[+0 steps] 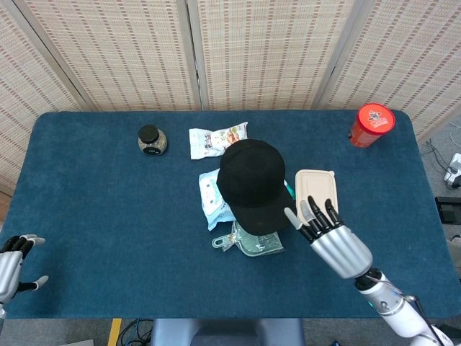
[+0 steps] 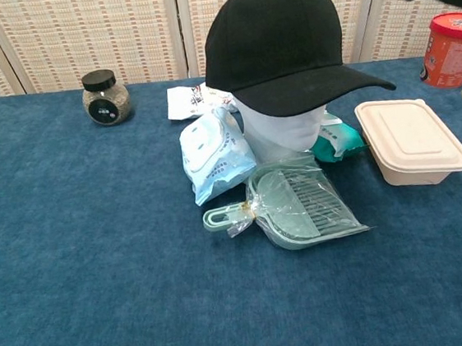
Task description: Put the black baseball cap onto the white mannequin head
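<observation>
Black baseball cap (image 2: 271, 41) sits on the white mannequin head (image 2: 284, 128) near the table's centre, crown well down, brim out toward the front-right; only the pale lower face shows under it, so the cap looks seated and the task looks done. Right hand (image 1: 333, 236) hangs clear of the brim, fingers spread and holding nothing, over the front edge of the beige lidded container (image 2: 411, 139); placed so, I judge, to stay off the brim and not tip the cap. Left hand (image 1: 13, 263) low at the table's (image 1: 86, 209) front-left corner, fingers apart, empty, well apart from everything. Around the head: light-blue wipes pack (image 2: 212, 154) touching its left side, teal packet (image 2: 337, 140) behind its right, bagged green dustpan (image 2: 301, 206) just in front. Snack packet (image 1: 216, 139) and black-lidded jar (image 1: 152, 140) toward the back edge, red tub (image 1: 371, 125) at the back-right corner. Clutter crowds the head's base; a careless pass could knock it.
</observation>
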Robot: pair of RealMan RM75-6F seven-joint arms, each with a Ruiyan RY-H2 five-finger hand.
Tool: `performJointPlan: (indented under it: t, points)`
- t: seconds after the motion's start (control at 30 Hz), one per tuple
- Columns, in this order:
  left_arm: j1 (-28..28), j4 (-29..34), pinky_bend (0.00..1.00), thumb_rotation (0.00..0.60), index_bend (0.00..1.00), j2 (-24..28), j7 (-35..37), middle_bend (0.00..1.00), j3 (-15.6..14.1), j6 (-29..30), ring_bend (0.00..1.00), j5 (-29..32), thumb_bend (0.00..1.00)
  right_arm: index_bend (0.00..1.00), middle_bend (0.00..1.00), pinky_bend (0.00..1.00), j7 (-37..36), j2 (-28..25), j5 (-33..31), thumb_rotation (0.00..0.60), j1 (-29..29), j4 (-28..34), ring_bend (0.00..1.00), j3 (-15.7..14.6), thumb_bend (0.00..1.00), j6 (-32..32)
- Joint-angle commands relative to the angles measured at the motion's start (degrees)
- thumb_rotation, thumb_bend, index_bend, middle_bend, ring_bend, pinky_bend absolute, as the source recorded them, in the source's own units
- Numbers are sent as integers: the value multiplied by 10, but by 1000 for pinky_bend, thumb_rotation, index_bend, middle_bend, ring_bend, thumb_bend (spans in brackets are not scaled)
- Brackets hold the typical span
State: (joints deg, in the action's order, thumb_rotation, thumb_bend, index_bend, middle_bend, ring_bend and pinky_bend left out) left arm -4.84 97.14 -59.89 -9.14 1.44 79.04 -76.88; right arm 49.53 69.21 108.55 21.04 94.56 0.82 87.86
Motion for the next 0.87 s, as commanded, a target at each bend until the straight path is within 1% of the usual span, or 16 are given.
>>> performJointPlan:
  t: [0.03,0.13,0.23,0.3,0.43,0.5,0.6,0.7,0.87]
  points:
    - [0,-1,406,600,278,0,1,237,1,0,159,0,23,0,255,295,-27,-25,-61,600,-46,41,158,-3,73,16]
    - [-1,-2,406,600,277,0,4,244,0,0,159,-4,23,0,257,295,-64,-22,-101,600,-80,42,158,-4,73,40]
    - [0,-11,406,600,277,-4,14,246,0,10,160,-20,23,1,278,295,-88,-4,-137,600,-109,25,158,5,74,70]
    - [1,-16,407,600,277,-6,24,249,3,20,160,-27,23,20,283,295,-111,5,-153,600,-122,11,158,11,74,83]
    - [4,-27,410,600,281,-8,39,259,10,35,160,-31,23,55,283,295,-195,12,-186,600,-143,-20,158,22,75,96]
    - [5,-30,410,600,283,-10,38,262,11,37,160,-31,23,65,284,295,-235,15,-202,600,-151,-37,158,29,75,99]
    - [4,-33,411,600,283,-11,32,263,11,37,160,-31,24,66,284,295,-275,19,-227,600,-158,-65,158,44,74,99]
    - [2,-36,412,600,283,-15,28,263,11,33,160,-31,23,71,284,295,-299,13,-250,600,-159,-68,158,55,74,85]
    - [0,-32,413,600,283,-16,22,263,8,21,161,-24,23,97,283,295,-329,9,-265,600,-159,-77,158,67,75,74]
